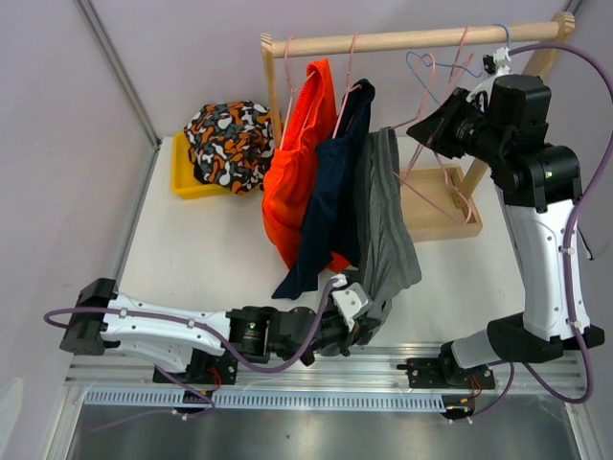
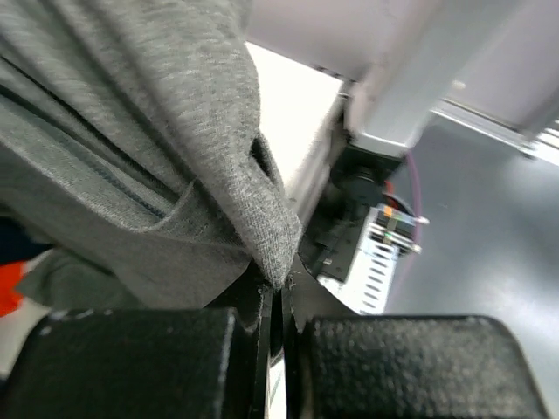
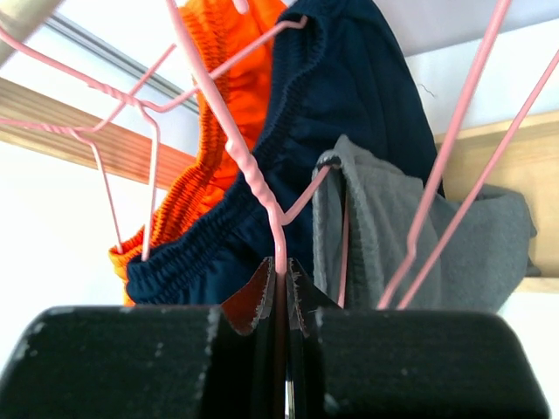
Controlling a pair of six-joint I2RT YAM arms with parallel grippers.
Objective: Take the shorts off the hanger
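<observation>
Grey shorts (image 1: 385,216): draped on a pink hanger (image 3: 249,170) under the wooden rail (image 1: 412,40), just beside the navy shorts (image 1: 330,192), long axis running from the rail down toward the counter's (image 1: 211,249) near edge. Left hand (image 2: 279,301): the nearer one to the hem, pinched tight on its lowest corner. Right hand (image 3: 281,278): clamped narrow on the hanger's wire above, so the freeing pull probably runs down, away from it.

Left arm (image 1: 153,331), right arm (image 1: 541,268): white shells, black joints. Purple cables (image 1: 573,230) loop along both. Left pincer (image 2: 279,301), right pincer (image 3: 281,284): black, blocky fingers (image 2: 131,367), rough skin.
</observation>
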